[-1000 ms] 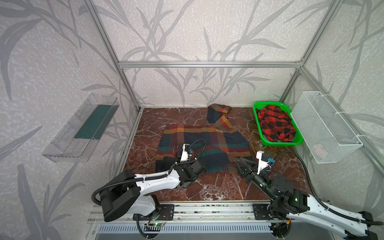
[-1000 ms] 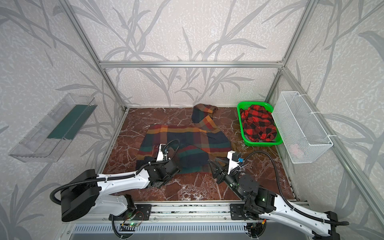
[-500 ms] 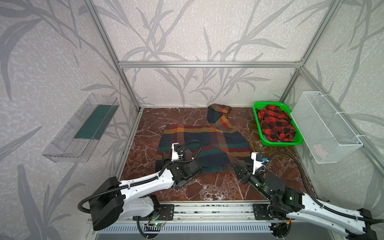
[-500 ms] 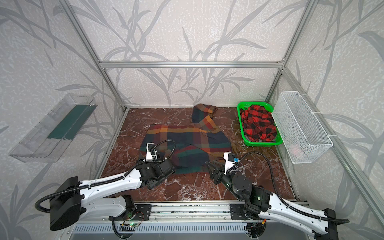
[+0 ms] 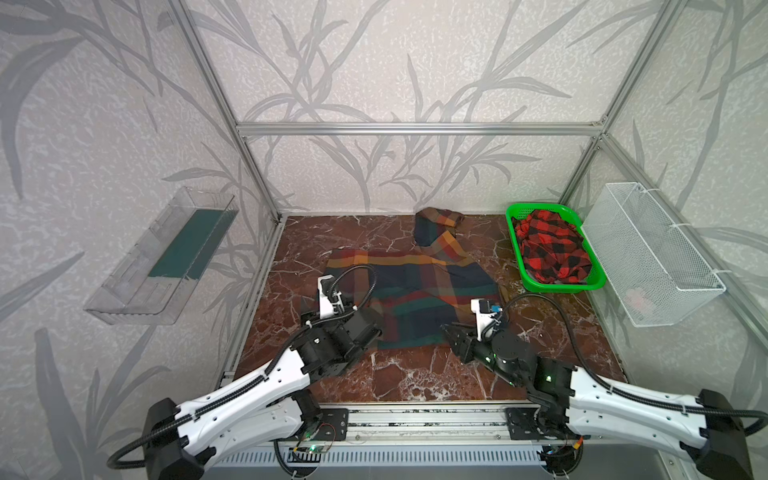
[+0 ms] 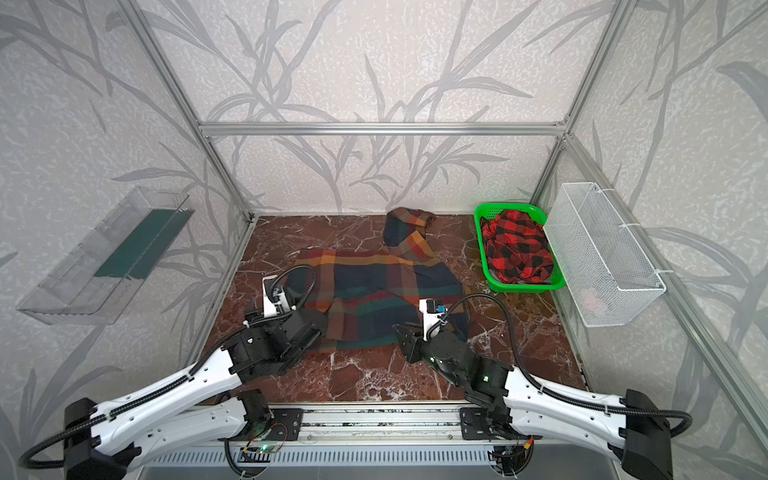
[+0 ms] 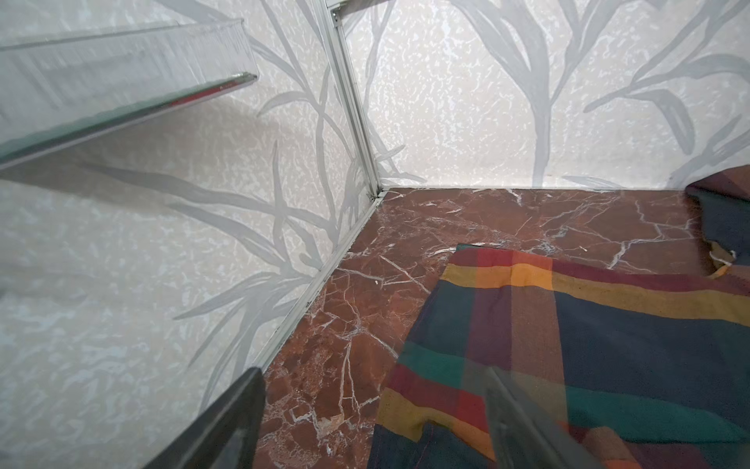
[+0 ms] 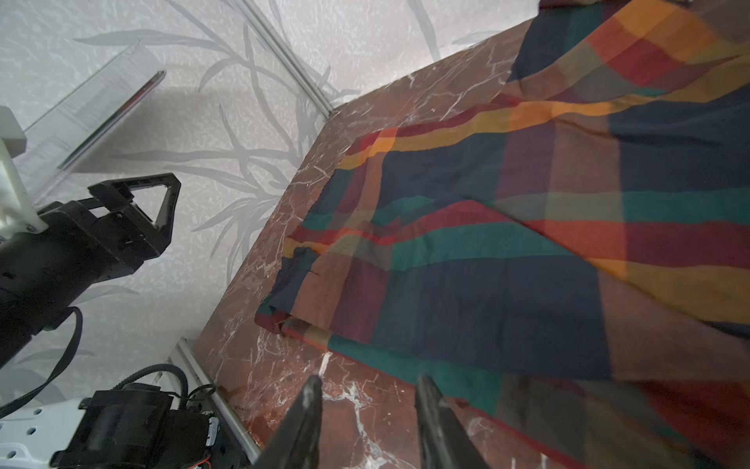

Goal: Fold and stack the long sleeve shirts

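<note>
With the plaid shirt (image 5: 415,291) lying partly folded on the floor (image 5: 415,374), the checked shirt (image 5: 552,249) in its basket (image 5: 513,232), and left gripper (image 5: 372,328) and right gripper (image 8: 367,383) both open and empty, we judge a shallow pinch may lift one layer only.

No writing, label, brand or number could be read anywhere, neither on the plaid shirt (image 5: 415,291) nor on the checked shirt (image 5: 552,249) in the green basket (image 5: 515,245) at two o'clock.
</note>
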Action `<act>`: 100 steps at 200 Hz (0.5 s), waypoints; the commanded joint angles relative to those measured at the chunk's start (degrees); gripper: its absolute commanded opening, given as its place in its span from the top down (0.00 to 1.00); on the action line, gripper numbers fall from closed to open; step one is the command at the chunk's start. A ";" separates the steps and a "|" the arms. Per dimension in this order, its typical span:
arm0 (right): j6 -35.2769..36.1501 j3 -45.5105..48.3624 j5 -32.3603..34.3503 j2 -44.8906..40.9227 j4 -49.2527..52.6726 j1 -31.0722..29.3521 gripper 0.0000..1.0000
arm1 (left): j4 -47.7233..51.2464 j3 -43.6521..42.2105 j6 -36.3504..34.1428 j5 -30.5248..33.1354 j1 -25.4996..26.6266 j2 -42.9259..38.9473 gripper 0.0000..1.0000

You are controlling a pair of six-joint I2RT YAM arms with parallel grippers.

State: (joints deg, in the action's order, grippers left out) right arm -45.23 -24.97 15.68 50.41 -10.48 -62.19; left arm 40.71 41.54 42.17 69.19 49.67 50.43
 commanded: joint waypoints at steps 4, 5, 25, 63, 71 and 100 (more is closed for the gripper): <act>-1.80 -7.75 -10.55 10.53 -6.82 1.52 0.61 | 5.55 -1.67 5.87 -15.45 -5.68 -3.90 0.14; -1.79 -8.18 -10.92 11.00 -6.96 1.62 0.61 | 5.71 -1.83 6.02 -15.91 -5.88 -4.01 0.14; 0.62 -16.78 -14.62 19.95 -2.87 2.50 0.61 | 8.91 -2.74 9.68 -20.15 -7.30 -6.34 0.13; 0.33 -33.82 -27.43 40.11 0.95 5.35 0.61 | 10.14 -2.56 8.22 -22.69 -8.81 -9.97 0.10; 0.70 -36.94 -29.97 44.05 1.13 5.27 0.61 | 10.42 -2.73 7.70 -23.72 -9.48 -10.39 0.09; 0.57 -46.02 -32.91 55.98 5.60 5.19 0.60 | 13.55 -2.61 9.42 -26.52 -11.84 -12.20 0.08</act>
State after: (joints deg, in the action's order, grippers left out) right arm -45.01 -66.15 -10.92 99.46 -10.37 -56.93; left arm 49.56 39.22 49.60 45.56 39.31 39.72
